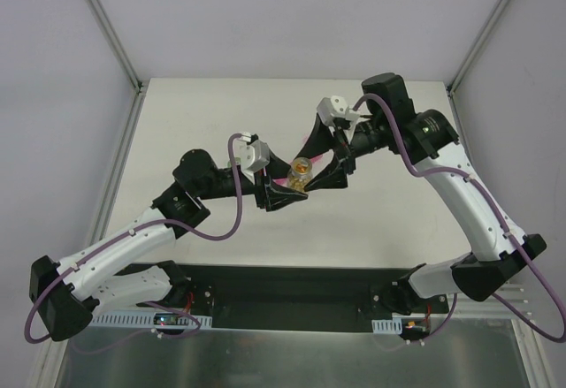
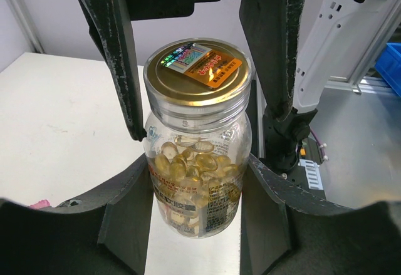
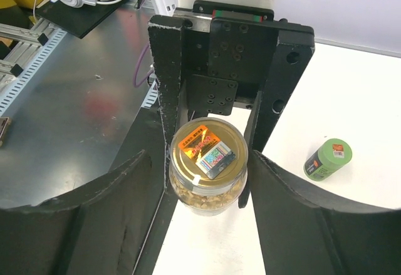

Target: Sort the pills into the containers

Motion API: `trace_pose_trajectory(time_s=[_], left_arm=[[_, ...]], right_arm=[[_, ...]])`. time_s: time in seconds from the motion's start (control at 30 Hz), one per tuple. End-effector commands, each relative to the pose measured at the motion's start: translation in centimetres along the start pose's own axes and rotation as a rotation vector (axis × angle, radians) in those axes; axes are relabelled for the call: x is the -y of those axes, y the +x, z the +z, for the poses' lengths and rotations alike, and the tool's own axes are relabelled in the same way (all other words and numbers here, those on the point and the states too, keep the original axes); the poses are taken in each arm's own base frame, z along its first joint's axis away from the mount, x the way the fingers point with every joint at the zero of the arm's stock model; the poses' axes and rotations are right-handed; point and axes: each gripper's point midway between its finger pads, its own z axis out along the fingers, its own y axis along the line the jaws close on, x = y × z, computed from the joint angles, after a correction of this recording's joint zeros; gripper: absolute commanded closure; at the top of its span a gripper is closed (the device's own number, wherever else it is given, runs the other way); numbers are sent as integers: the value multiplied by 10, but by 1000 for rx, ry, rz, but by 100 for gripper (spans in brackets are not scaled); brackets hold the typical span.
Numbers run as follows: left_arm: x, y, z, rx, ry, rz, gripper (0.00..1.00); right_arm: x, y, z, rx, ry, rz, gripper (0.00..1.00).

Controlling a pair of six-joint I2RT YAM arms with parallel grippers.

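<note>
A small clear bottle (image 1: 301,173) with a gold cap (image 2: 198,67) holds several amber pills (image 2: 194,165). My left gripper (image 2: 199,181) is shut on the bottle's body and holds it above the table. It also shows in the top view (image 1: 297,188). My right gripper (image 3: 200,162) is open, its jaws straddling the cap, one finger close against it and a gap at the other. It also shows in the top view (image 1: 313,163). The pink pill organizer (image 1: 314,133) is mostly hidden under the grippers. A pink corner (image 2: 37,204) shows in the left wrist view.
A green bottle (image 3: 328,159) lies on the white table (image 1: 177,123) off to one side of the grippers. The metal frame posts (image 1: 106,26) stand at the table's far corners. A black base plate (image 1: 283,291) runs along the near edge.
</note>
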Motion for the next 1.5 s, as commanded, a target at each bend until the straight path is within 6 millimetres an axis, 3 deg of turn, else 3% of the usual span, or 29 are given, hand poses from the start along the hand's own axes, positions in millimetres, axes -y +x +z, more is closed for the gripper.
trace_pose_trajectory(time_s=[0.0,0.73,1.13,1.47], left_arm=[[1,-34,-3,105,-9,93,90],[3,-19,0,57,23,60,90],[-3,-21,-2,66,-16,76,90],[-14,-35,-4,118,-91,106,90]], right_arm=[[-12,-12,0,35,-28,-4,34],[2,-20,2,40,13,35,34],[6,-13,1,22,52,42,52],[22,-11,0,9,142,66,57]])
